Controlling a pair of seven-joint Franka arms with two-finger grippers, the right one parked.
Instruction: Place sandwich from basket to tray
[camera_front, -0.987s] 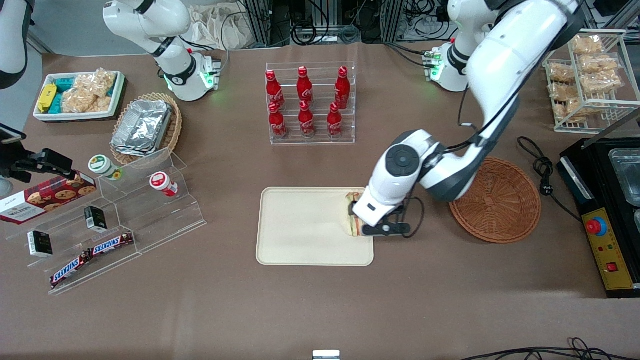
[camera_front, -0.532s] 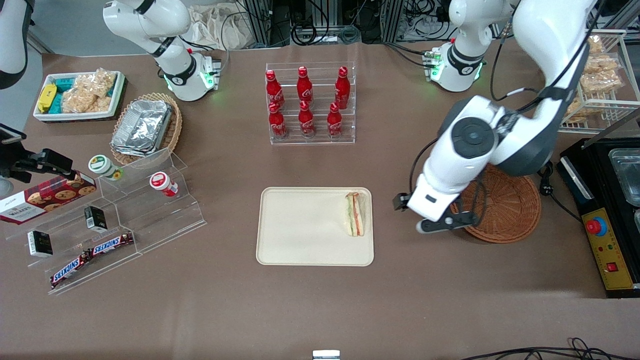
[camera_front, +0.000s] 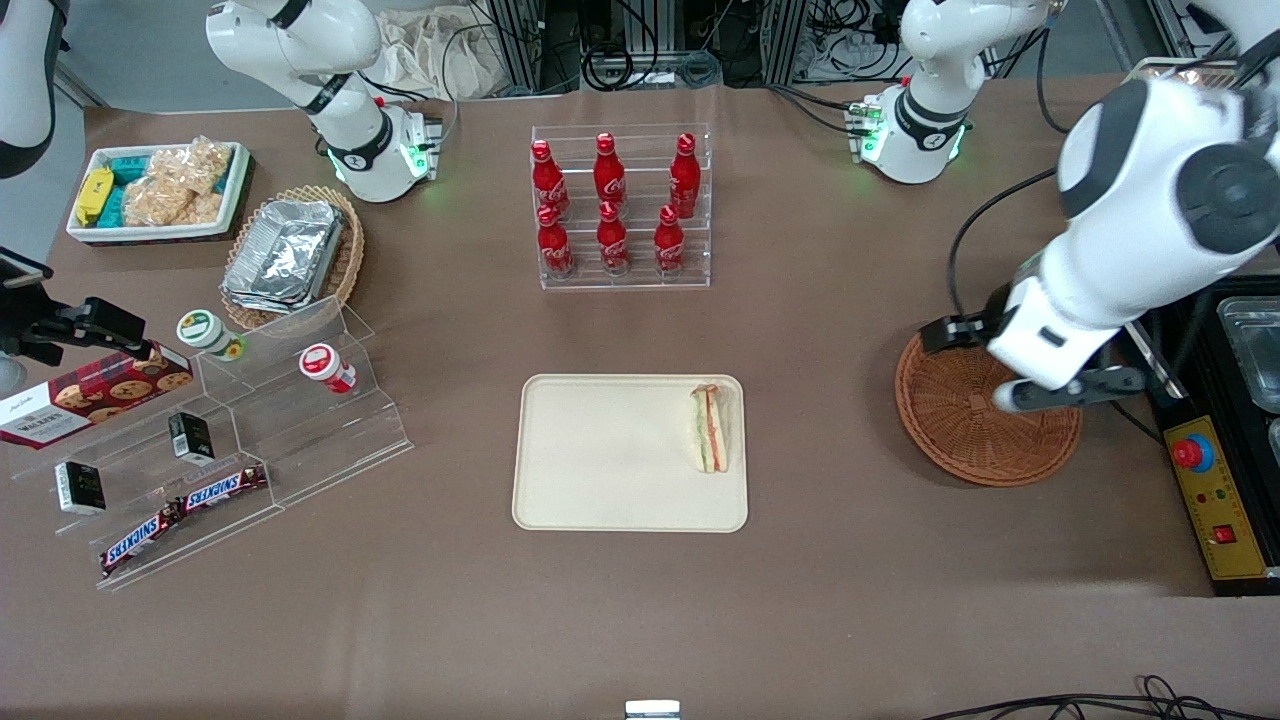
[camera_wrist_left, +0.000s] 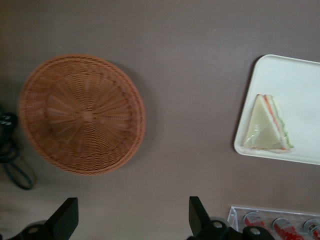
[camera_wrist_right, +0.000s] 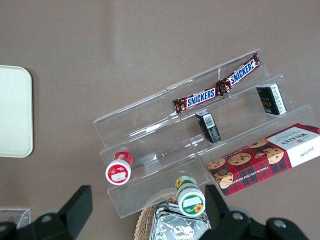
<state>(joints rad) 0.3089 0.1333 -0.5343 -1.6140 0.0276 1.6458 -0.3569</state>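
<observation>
The sandwich, a wrapped wedge with orange and green filling, lies on the cream tray at the tray's edge nearest the basket. It also shows in the left wrist view on the tray. The round reddish-brown basket is empty; it also shows in the left wrist view. My left gripper hangs high above the basket, well away from the sandwich. In the left wrist view the gripper is open wide with nothing between its fingers.
A clear rack of red bottles stands farther from the front camera than the tray. A black appliance with a red button sits beside the basket. An acrylic step stand with snacks and a tan basket with foil containers lie toward the parked arm's end.
My gripper let go of the sandwich on the tray, then rose and swung sideways over the basket toward the working arm's end. The sandwich has stayed put since.
</observation>
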